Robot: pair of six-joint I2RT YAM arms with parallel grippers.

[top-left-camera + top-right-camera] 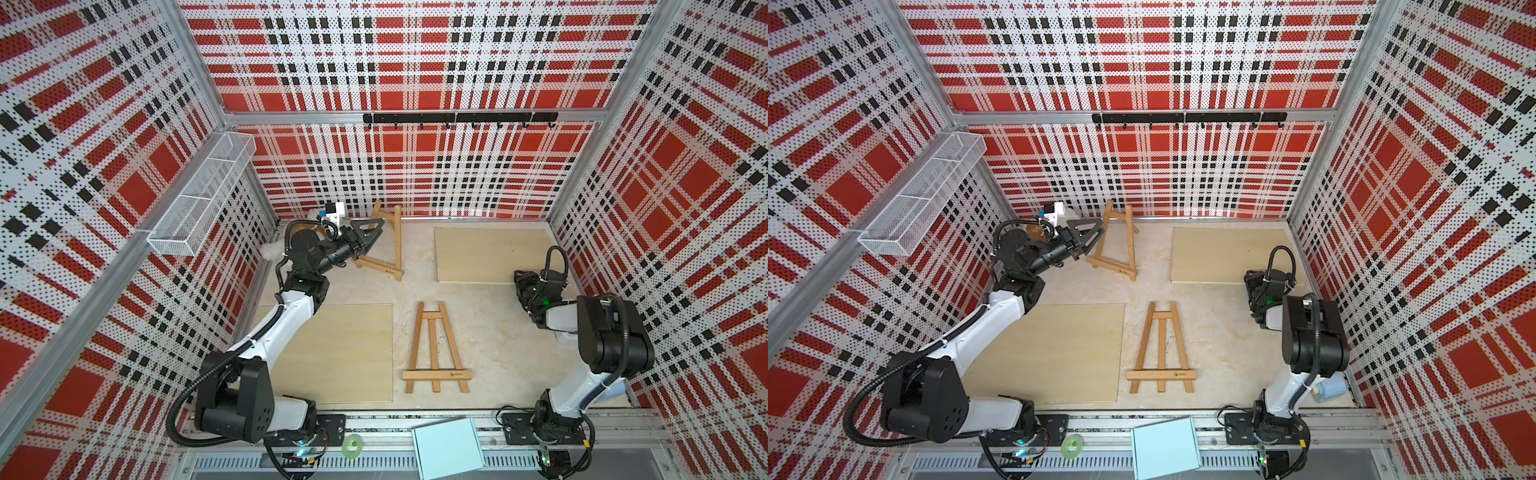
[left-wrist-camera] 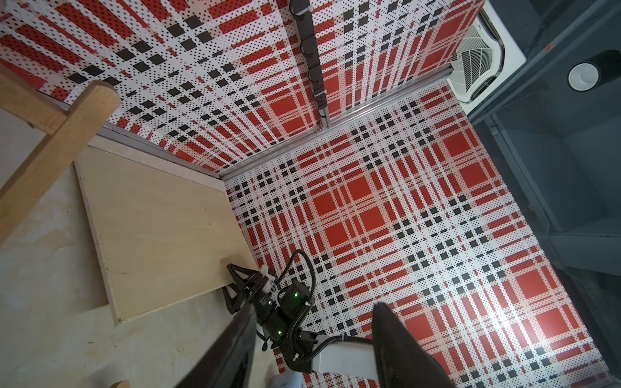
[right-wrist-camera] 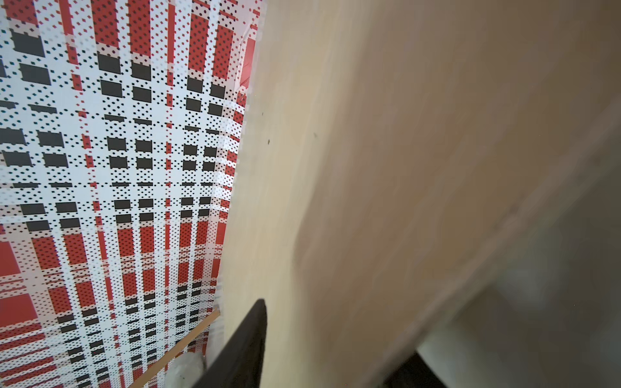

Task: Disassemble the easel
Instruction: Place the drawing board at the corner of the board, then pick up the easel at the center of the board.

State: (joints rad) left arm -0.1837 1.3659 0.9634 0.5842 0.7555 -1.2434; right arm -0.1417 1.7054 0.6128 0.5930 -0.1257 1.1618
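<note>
Closest to us, a pale blue sheet (image 1: 449, 448) and a green tape roll (image 1: 353, 445) rest on the front rail, and neither seems part of the job. Beyond them the flat easel (image 1: 434, 353) lies mid-table just beside the near board (image 1: 332, 353), so we judge that set finished. Work is now on the standing easel (image 1: 380, 268) by the back wall. The far board (image 1: 490, 249), its near edge still raised, lies at the far right, well apart from it, so we take board removal as done and collapsing the frame as the step in hand. The left gripper (image 1: 374, 240) hovers just beside the standing easel's leg, jaws spread with nothing between them; we cannot tell whether a finger touches the wood. The right gripper (image 2: 235, 285) sits at the far board's near corner, jaws apart, pinching nothing we can make out. Next, we think, the left jaws must close on a leg and tip the frame down gently, without skidding it into the wall. The white mesh basket (image 1: 172, 243) on the left wall has three compartments, and we see nothing in any of them.
</note>
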